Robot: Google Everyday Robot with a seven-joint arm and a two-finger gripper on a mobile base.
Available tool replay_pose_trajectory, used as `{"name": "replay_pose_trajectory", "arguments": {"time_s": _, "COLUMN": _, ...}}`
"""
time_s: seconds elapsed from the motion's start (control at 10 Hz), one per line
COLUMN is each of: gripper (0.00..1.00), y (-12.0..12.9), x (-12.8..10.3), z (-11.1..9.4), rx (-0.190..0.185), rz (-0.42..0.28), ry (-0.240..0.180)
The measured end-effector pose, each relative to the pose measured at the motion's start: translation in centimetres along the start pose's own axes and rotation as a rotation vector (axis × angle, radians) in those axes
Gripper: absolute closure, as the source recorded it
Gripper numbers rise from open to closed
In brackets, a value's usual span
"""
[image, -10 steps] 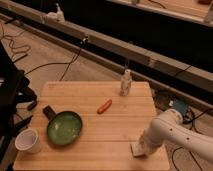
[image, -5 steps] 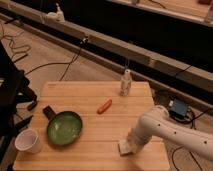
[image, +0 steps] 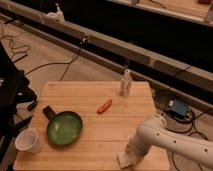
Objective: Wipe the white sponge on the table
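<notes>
The light wooden table (image: pixel 95 95) fills the middle of the camera view. The white arm reaches in from the right, and my gripper (image: pixel 132 154) points down at the table's front edge, right of centre. The white sponge (image: pixel 122 160) shows as a small off-white pad under the gripper, flat on the wood. The gripper presses down on it and hides most of it.
A green pan (image: pixel 64 128) with a black handle lies at front left. A white paper cup (image: pixel 28 141) stands at the front left corner. A red sausage-like item (image: pixel 104 106) lies mid-table. A small white bottle (image: pixel 126 83) stands at the back right. Cables and a blue box (image: pixel 178 107) lie on the floor.
The gripper has slid left along the table's front edge, with the sponge moving under it. The other objects have not moved.
</notes>
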Motion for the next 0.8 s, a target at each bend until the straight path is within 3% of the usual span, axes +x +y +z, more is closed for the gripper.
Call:
{"name": "replay_pose_trajectory", "arguments": {"time_s": 0.2, "gripper": 1.00, "y": 1.1, "x": 4.1, "z": -0.9, "rx": -0.007, "rz": 0.081, "ry": 0.055}}
{"name": "replay_pose_trajectory", "arguments": {"time_s": 0.4, "gripper": 1.00, "y": -0.4, "x": 6.8, "z": -2.3, "rx": 0.012, "rz": 0.131, "ry": 0.106}}
{"name": "replay_pose_trajectory", "arguments": {"time_s": 0.6, "gripper": 1.00, "y": -2.7, "x": 7.2, "z": -2.7, "rx": 0.028, "rz": 0.145, "ry": 0.120}}
{"name": "replay_pose_trajectory", "arguments": {"time_s": 0.8, "gripper": 1.00, "y": -4.6, "x": 5.5, "z": -2.2, "rx": 0.038, "rz": 0.123, "ry": 0.105}}
